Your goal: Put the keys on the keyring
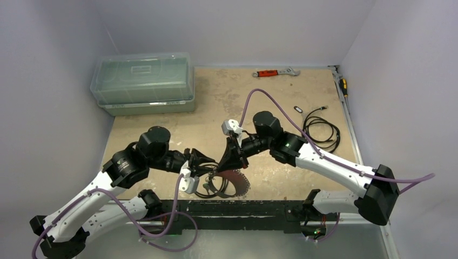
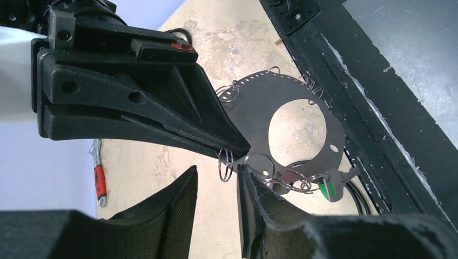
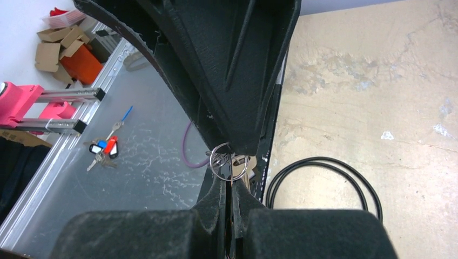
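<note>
The keyring [image 2: 302, 116] shows as a flat grey ring-shaped plate with holes along its rim and several small wire split rings hung on it. It is held up on edge above the table's front [image 1: 237, 181]. My right gripper [image 2: 237, 148] is shut on its rim, seen edge-on between the pads in the right wrist view [image 3: 231, 186]. The keys [image 2: 281, 183] hang at the plate's lower edge with a green piece [image 2: 325, 190]. My left gripper [image 2: 216, 175] is open, with one small split ring [image 2: 225, 164] hanging between its fingertips, touching neither.
A black cable coil [image 1: 213, 186] lies under the plate; another [image 1: 322, 129] lies at the back right. A red-handled wrench [image 1: 273, 72] and a clear lidded box [image 1: 143, 83] are at the back. The black front rail [image 1: 243, 208] runs close by.
</note>
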Controlling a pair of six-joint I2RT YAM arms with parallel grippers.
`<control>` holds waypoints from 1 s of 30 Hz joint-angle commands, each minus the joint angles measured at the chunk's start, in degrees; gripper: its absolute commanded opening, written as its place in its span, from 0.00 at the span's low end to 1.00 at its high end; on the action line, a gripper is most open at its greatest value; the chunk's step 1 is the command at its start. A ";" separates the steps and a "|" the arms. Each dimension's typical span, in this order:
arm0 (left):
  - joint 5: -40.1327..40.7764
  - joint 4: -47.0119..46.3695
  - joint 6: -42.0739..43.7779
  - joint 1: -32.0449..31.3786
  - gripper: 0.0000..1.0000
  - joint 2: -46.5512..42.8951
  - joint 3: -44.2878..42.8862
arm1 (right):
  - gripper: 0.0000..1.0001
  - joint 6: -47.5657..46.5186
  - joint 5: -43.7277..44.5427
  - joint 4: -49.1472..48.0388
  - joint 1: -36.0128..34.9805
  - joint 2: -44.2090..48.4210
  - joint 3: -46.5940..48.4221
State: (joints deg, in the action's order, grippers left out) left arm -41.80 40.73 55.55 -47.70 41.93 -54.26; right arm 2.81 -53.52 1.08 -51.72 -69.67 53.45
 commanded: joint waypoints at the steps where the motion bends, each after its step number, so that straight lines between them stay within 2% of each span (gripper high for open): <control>1: -2.80 -3.40 1.99 -0.44 0.30 -0.39 1.14 | 0.00 -1.33 -0.67 1.63 0.13 -0.73 4.08; 10: -1.45 -2.98 2.18 -0.47 0.25 -0.45 1.41 | 0.00 -2.46 -1.55 4.28 0.04 -1.08 4.55; 19: -1.02 -3.27 1.54 -0.83 0.25 0.75 2.42 | 0.00 -2.46 -2.16 4.28 0.04 -0.48 4.56; 30: -0.23 -3.10 2.15 -1.68 0.19 2.19 2.99 | 0.00 -4.89 -2.91 5.18 0.04 0.02 4.38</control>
State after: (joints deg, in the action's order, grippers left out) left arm -41.54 38.33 56.60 -48.82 43.57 -52.10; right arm -0.05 -53.76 7.62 -51.68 -71.40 55.29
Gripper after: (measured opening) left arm 0.193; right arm 0.024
